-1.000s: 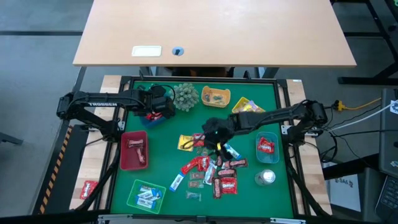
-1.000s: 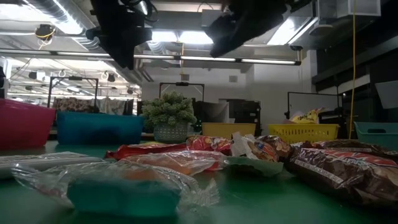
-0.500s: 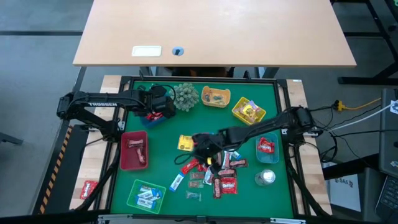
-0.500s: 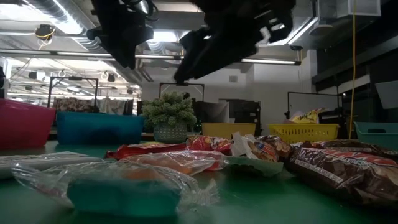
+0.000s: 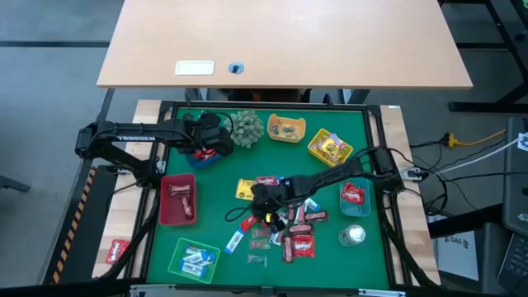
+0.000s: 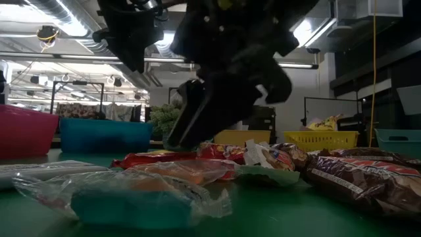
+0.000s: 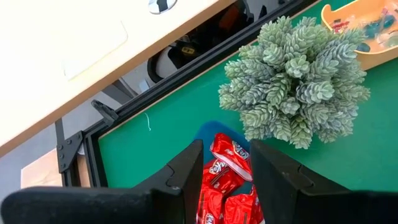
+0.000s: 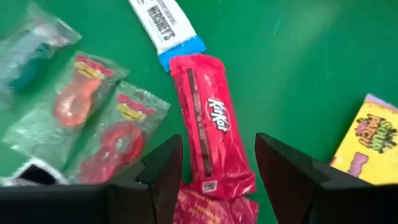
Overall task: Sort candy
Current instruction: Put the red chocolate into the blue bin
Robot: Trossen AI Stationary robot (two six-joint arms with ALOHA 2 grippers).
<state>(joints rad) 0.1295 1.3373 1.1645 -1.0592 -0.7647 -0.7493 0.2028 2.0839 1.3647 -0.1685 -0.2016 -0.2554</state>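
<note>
Directly between the right tool's [image 8: 214,168] parted, empty fingers lies a red KitKat candy [image 8: 208,124], ungripped.

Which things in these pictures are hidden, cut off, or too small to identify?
- High view: the right claw covers part of the candy pile.
- High view: contents of the orange tray are too small to name.
- Low view: the right arm blocks the plant.
- Left wrist view: the left claw hides most of the red packets below it.

A spiky plant ball [image 5: 245,127] stands on the green table [image 5: 330,264] beside an orange tray [image 5: 286,129].
</note>
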